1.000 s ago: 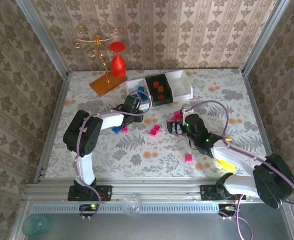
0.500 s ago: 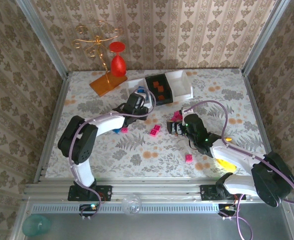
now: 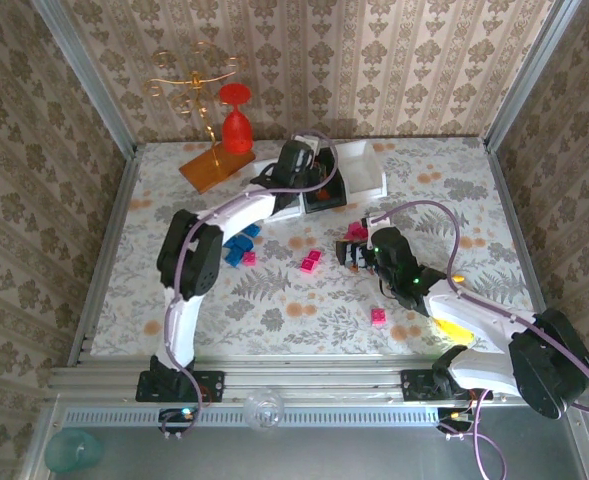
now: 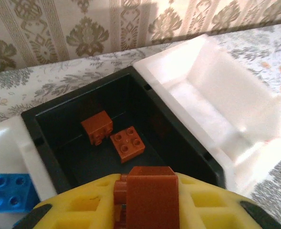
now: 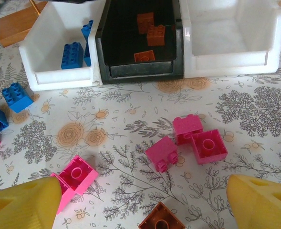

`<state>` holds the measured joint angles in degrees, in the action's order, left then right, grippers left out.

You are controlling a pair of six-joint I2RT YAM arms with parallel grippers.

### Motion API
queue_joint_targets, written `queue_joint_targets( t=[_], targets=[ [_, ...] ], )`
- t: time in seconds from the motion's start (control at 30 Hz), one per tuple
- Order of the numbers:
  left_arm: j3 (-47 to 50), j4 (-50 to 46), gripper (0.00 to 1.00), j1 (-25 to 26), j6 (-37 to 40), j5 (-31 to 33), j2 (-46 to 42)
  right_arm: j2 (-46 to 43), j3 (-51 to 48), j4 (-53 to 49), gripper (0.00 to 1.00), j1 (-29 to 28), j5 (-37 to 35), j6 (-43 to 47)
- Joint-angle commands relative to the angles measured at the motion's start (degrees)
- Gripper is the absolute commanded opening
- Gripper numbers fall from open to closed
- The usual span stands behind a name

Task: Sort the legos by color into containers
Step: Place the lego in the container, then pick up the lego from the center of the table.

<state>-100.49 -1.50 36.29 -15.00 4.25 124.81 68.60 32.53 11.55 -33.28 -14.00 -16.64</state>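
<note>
My left arm stretches far forward, its gripper (image 3: 312,172) clamped on an orange-brown brick (image 4: 150,187) above the black bin (image 4: 76,98). My right gripper (image 5: 142,200) hangs low over the pink bricks (image 5: 192,130), jaws spread wide.

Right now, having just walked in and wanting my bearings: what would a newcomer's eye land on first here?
The left gripper, shut on an orange-brown brick, hangs over the black bin, which sits between two white bins on the far side of the table. Nearer, pink bricks lie scattered before the open right gripper.
</note>
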Motion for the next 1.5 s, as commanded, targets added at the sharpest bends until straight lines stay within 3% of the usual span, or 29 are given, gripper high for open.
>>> queue_joint_targets(
  t=[0.0, 0.13, 0.27, 0.63, 0.77, 0.9, 1.13, 1.3, 1.47],
  targets=[
    [-8.9, -7.7, 0.34, -1.0, 1.0, -0.5, 4.7, -1.1, 0.5, -0.5, 0.91, -0.4, -2.4, 0.0],
    [-14.0, -11.8, 0.47, -1.3, 1.4, -1.0, 5.8, -1.4, 0.3, -0.5, 0.91, -0.3, -3.0, 0.2],
    [-7.7, -9.5, 0.56, -1.1, 1.4, -1.2, 0.0, -1.3, 0.2, -0.4, 0.91, -0.3, -3.0, 0.2],
    [37.3, 8.4, 0.65, -1.8, -1.7, -4.9, -31.2, 2.3, 0.9, -0.3, 0.92, 0.5, -3.2, -0.9],
    [48.1, 10.6, 0.66, -4.1, -4.8, -11.9, -38.8, 7.2, 4.2, -3.8, 0.92, 0.8, -4.0, -1.7],
    [51.2, 6.2, 0.67, -4.7, -3.2, -16.3, -43.2, 10.2, 7.8, -10.4, 0.92, 1.9, -7.7, -2.4],
    [54.3, 4.6, 0.7, -4.6, -1.9, -21.3, -45.3, 9.8, 9.8, -19.4, 0.93, 5.7, -7.2, -6.8],
    [56.5, 6.6, 0.71, -4.7, -1.1, -20.7, -45.0, 9.7, 9.6, -20.6, 0.92, -0.7, -2.8, -6.4],
    [57.9, 7.0, 0.72, -6.1, -1.2, -19.2, -45.7, 16.8, 13.2, -19.3, 0.91, -8.1, -0.3, -6.8]
  ],
)
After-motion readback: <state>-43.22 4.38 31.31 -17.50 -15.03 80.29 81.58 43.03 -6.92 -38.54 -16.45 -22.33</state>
